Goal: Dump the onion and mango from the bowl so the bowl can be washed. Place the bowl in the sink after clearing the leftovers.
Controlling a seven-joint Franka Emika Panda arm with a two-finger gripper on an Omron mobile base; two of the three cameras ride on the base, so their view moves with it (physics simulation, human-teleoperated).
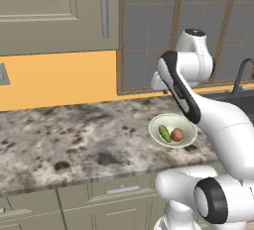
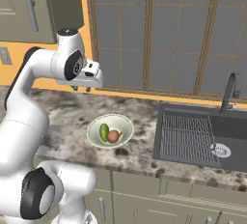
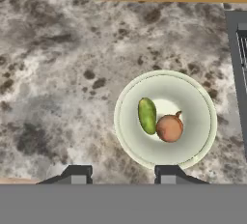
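The pale greenish-white bowl [image 3: 193, 103] stands upright on the speckled counter, left of the sink [image 2: 200, 138]. Inside it the green mango [image 3: 147, 116] lies touching the reddish-brown onion [image 3: 170, 128]. Both base views show the same bowl [image 1: 184, 123] [image 2: 121, 122] with the mango [image 1: 164, 133] [image 2: 104, 132] and the onion [image 1: 176, 135] [image 2: 114, 136]. My gripper [image 2: 81, 89] [image 3: 121, 175] hangs well above the counter, left and slightly in front of the bowl, pointing down. Its fingers are apart and nothing is between them.
The sink holds a ribbed wire rack [image 2: 185, 133] and a round silver drain [image 2: 221, 150], with a dark faucet [image 2: 230, 90] behind it. A wood-framed window and an orange backsplash [image 1: 59, 78] rise at the back. Bare counter [image 1: 64, 135] stretches to the bowl's left.
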